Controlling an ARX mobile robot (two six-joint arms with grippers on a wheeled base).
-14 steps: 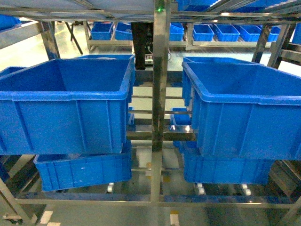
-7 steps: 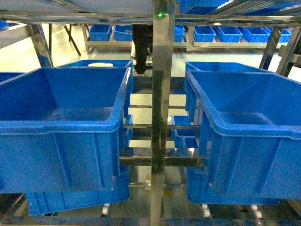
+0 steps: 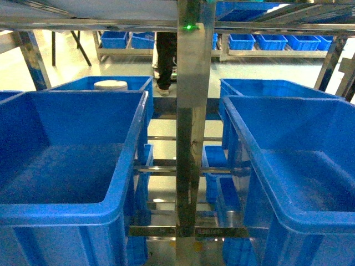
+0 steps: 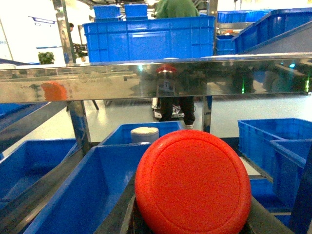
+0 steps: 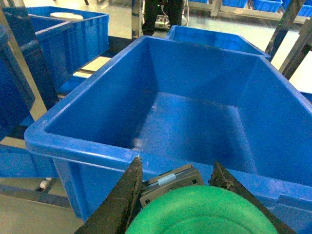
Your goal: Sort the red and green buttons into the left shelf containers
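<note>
Red fills the bottom of the left wrist view: a glossy red button (image 4: 193, 187) sits right against the lens, its domed cap facing the camera. The left gripper (image 4: 190, 224) shows only as dark slivers at the cap's lower edges, so I cannot tell for certain how its jaws stand, though the button seems carried between them. Below and behind the cap lies the near left bin (image 4: 87, 195), a deep bright-blue container with bare inner walls. Beyond it, a second blue bin (image 4: 161, 130) holds a pale round tub (image 4: 145, 133), and a polished steel shelf rail (image 4: 146, 78) crosses the view above, reflecting the red cap.

At the bottom of the right wrist view, a green button (image 5: 202, 212) is pinched by the right gripper (image 5: 178, 195); its two dark fingers (image 5: 122, 200) close in on either side, with the button's grey base showing between them. Just ahead sits a large blue bin (image 5: 97, 141), and its smooth floor is visible.

From the head camera, neither arm nor button appears. The left bin (image 3: 125, 183) and right bin (image 3: 260, 183) flank a shiny vertical steel post (image 3: 191, 138) bearing a small green light (image 3: 189, 26). Farther back, more blue bins sit on each side, the left one with the pale tub. In the distance a person's dark legs (image 3: 165, 58) stand on the floor before rows of small blue trays (image 3: 266, 41).
</note>
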